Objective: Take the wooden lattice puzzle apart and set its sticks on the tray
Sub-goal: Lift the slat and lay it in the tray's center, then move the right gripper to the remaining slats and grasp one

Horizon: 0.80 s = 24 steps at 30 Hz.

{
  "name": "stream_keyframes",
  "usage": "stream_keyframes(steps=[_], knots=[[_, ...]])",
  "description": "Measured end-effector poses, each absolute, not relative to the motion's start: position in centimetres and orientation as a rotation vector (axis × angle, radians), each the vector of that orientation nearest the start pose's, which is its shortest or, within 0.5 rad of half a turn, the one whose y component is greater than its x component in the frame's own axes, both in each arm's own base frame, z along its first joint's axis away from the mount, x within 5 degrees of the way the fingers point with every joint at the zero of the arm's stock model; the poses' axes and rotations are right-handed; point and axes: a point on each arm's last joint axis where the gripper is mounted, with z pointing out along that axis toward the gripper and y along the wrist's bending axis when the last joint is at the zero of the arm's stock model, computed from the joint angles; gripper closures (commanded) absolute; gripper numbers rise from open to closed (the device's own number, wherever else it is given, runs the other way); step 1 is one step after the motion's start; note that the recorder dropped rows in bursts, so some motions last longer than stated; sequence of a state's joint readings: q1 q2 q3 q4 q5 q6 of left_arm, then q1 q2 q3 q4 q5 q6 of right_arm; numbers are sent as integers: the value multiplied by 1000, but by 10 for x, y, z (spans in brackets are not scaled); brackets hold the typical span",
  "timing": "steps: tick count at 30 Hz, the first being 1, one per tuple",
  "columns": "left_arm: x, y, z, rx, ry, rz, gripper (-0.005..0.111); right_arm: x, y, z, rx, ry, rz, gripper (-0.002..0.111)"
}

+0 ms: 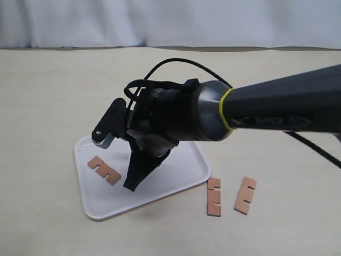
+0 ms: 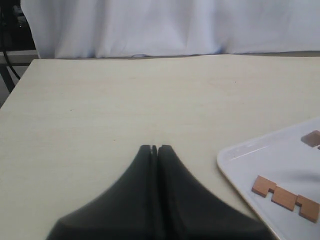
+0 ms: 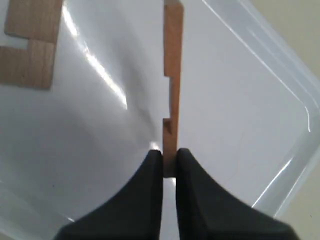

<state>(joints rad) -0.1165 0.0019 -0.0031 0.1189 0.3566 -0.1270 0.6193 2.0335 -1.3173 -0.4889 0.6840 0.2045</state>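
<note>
No interlocked lattice shows; the sticks are apart. My right gripper (image 1: 131, 185) reaches across over the white tray (image 1: 184, 169), fingers pointing down. It is shut on one notched stick (image 3: 173, 75), held edge-on between the fingertips (image 3: 169, 152) just above the tray floor (image 3: 250, 110). The arm hides that stick in the exterior view. Another stick (image 1: 105, 170) lies flat on the tray's left part, also seen as the stick (image 2: 285, 198) and the stick (image 3: 29, 47). Two sticks (image 1: 213, 197) (image 1: 245, 195) lie on the table right of the tray. My left gripper (image 2: 154, 148) is shut and empty over bare table, left of the tray (image 2: 260, 160).
The right arm's black body and its cable (image 1: 176, 61) hang over the tray's far half. A small brown piece (image 2: 312, 138) shows at the edge of the left wrist view; what it is cannot be told. A white curtain (image 1: 170, 21) backs the table.
</note>
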Motion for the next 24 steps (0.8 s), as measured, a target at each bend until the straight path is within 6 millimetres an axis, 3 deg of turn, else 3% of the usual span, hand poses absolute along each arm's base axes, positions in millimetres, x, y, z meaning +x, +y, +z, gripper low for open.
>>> stream_keyframes(steps=[5,6,10,13,24], knots=[[53,-2,182,64,1836,-55,107,347,214,144,-995,2574,-321,62],[53,-2,182,64,1836,-55,107,346,214,144,-995,2580,-321,60],[53,-2,182,64,1836,-55,107,340,217,147,-1008,2602,-350,61],[53,-2,182,64,1836,-55,107,335,215,161,-993,2627,-389,61],[53,-2,182,64,1836,-55,107,302,194,259,-798,2641,-295,61]])
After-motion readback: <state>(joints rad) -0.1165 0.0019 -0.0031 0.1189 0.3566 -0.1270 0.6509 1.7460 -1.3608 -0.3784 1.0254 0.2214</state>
